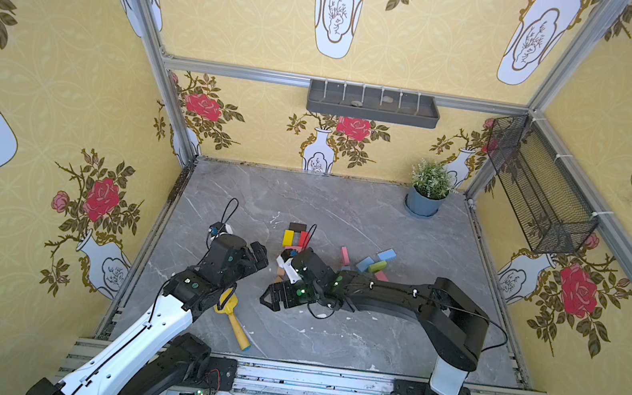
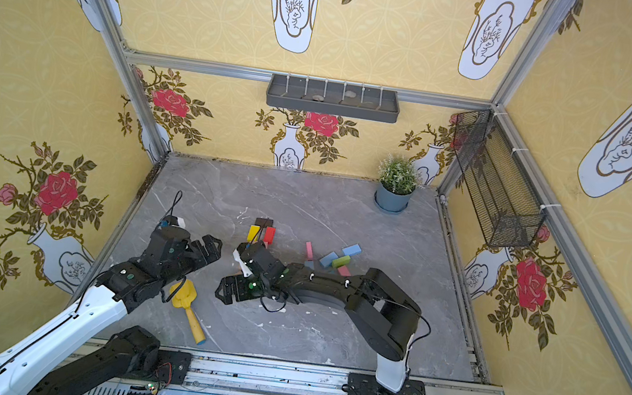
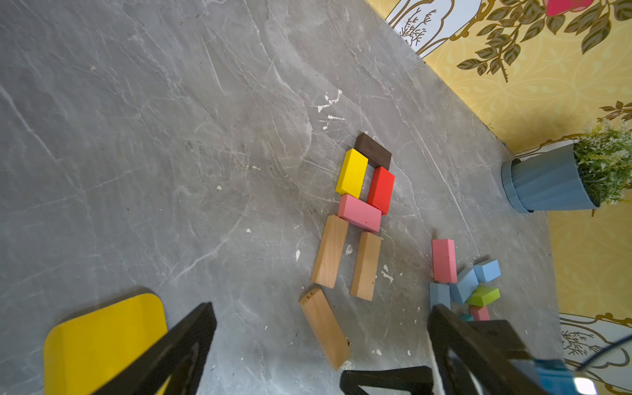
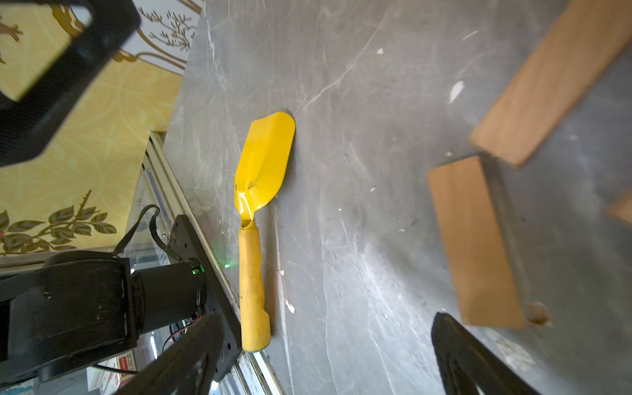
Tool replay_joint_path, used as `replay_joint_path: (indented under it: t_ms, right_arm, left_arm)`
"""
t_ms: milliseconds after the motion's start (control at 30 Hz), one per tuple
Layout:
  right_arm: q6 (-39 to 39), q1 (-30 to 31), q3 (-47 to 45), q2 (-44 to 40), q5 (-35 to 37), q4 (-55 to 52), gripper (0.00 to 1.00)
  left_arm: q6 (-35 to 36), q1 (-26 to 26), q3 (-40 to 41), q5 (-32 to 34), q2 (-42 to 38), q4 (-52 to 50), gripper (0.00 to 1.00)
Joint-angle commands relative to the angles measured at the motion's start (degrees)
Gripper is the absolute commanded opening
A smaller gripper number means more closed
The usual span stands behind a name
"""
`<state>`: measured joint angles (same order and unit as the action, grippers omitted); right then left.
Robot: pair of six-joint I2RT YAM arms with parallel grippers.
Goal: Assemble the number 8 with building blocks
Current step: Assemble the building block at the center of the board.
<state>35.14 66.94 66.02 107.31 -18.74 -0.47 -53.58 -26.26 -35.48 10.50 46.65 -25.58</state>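
Observation:
The building blocks form a partial figure: a dark brown block [image 3: 372, 150] on top, a yellow block [image 3: 352, 172] and a red block [image 3: 381, 189] side by side, a pink block [image 3: 359, 212] across, and two tan blocks [image 3: 330, 251] below. A third tan block [image 3: 325, 328] lies loose and slanted at their lower end. My left gripper [image 3: 321, 309] hovers left of the figure, open and empty. My right gripper [image 1: 271, 295] is open beside the tan blocks [image 4: 475, 239], holding nothing. In both top views my right wrist covers the lower half of the figure.
A loose pile of pink [image 1: 345, 255], light blue [image 1: 387, 254] and green [image 1: 377, 265] blocks lies right of the figure. A yellow toy shovel [image 1: 234, 319] lies near the front, under my left arm. A potted plant [image 1: 428, 189] stands back right.

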Motion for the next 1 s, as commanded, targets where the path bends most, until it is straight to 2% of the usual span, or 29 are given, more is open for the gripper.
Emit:
replay_joint_path:
  t_ms: [0,367,967]
  right_arm:
    - [-1.62,0.56,2.94,2.54,-0.03,-3.32,0.98]
    - [-1.31,0.56,5.92,5.98,0.90,-5.92,0.97]
    - [-0.10,0.04,5.00,5.22,6.43,-7.85,0.98]
  left_arm:
    - [1.02,0.14,-0.02,0.81,-0.46,0.44,1.00]
    - [1.22,0.42,0.15,2.86,-2.22,-0.87,1.00]
    - [0.79,0.42,0.86,2.44,-1.65,-0.17,1.00]
